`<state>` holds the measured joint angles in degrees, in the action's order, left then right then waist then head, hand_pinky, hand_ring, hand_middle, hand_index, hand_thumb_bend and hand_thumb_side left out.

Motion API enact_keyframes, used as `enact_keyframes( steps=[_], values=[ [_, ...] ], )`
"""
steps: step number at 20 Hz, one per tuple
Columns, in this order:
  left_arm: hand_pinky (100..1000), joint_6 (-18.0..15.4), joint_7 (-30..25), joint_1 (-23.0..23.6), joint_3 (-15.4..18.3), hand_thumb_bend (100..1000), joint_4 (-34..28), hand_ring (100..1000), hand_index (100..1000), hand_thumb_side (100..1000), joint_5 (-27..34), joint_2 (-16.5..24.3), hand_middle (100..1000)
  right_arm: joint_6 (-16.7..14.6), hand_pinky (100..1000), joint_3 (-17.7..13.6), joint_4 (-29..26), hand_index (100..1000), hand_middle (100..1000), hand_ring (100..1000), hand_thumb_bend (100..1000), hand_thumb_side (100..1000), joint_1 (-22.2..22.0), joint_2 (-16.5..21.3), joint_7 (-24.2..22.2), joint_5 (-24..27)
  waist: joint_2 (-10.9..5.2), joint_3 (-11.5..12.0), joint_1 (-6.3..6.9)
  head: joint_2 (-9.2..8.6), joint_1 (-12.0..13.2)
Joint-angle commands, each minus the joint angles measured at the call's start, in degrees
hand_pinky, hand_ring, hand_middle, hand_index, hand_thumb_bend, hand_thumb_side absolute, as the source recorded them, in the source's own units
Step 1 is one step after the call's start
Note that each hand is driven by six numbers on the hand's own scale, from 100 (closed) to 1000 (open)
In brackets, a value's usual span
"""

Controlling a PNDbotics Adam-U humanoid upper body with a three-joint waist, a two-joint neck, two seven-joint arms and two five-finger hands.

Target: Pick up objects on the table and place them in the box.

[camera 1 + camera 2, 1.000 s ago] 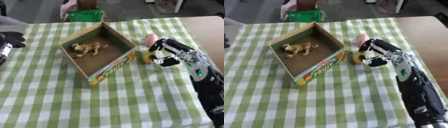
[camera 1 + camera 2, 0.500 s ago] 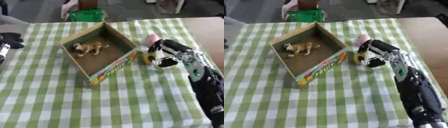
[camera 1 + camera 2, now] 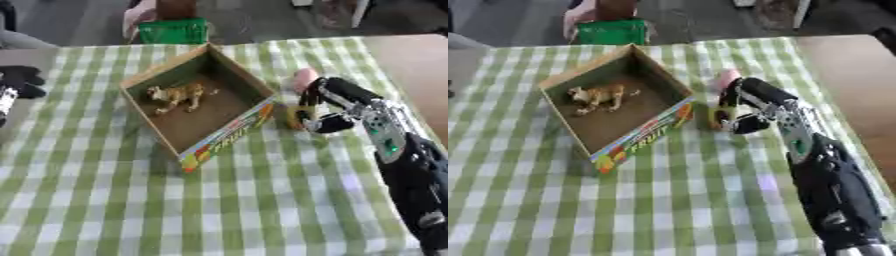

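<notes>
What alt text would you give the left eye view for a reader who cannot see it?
The robot's right hand curls its fingers around a small yellowish object beside an open cardboard box on a green checked tablecloth. A tan toy animal lies inside the box, and a pink object sits just behind the hand. The left hand shows at the left edge.

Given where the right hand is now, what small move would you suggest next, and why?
Probably lift. The right hand has its fingers curled round a small yellowish object on the cloth beside the box, with a pink object just behind. Raising it a little should clear the box wall before carrying it over.
</notes>
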<state>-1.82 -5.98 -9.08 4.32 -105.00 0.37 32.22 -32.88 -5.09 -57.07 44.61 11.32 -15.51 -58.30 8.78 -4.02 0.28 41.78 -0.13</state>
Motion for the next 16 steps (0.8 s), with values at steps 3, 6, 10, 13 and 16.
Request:
enact_keyframes(
  steps=[3, 6, 10, 13, 16],
  values=[
    [766, -0.05, 0.35, -0.02, 1.01, 100, -1.53, 657, 783, 804, 0.56, 0.81, 648, 0.38, 540, -0.38, -4.9, 382, 283, 542, 100, 202, 3.05, -0.7, 0.88, 4.29, -1.21, 0.47, 0.13, 0.14, -0.26],
    [768, -0.05, 0.23, 0.26, 0.99, 100, -1.62, 655, 783, 807, 0.89, 0.4, 646, 1.0, 542, -0.17, -7.34, 382, 281, 542, 100, 198, 5.65, -3.1, 0.4, 6.54, -1.39, 1.11, 0.06, 0.27, -0.46],
    [768, -0.01, 0.02, 0.22, 0.85, 100, -1.63, 654, 782, 810, 1.29, -0.01, 646, 2.23, 540, 0.32, -9.54, 379, 278, 540, 100, 198, 8.73, -6.96, -0.49, 7.5, -1.42, 1.99, 0.06, 0.35, -0.81],
    [767, 0.02, -0.05, 0.14, 0.85, 100, -1.63, 653, 782, 810, 1.52, -0.21, 645, 2.38, 541, 0.96, -9.76, 379, 277, 540, 100, 198, 10.17, -9.4, -1.08, 6.84, -1.35, 2.31, 0.07, 0.31, -1.06],
    [767, 0.05, -0.15, 0.03, 0.81, 100, -1.66, 653, 782, 812, 1.66, -0.37, 645, 1.6, 541, 2.01, -8.91, 379, 277, 540, 100, 198, 10.93, -11.41, -1.79, 5.8, -1.16, 2.67, 0.12, 0.24, -1.15]
  ],
)
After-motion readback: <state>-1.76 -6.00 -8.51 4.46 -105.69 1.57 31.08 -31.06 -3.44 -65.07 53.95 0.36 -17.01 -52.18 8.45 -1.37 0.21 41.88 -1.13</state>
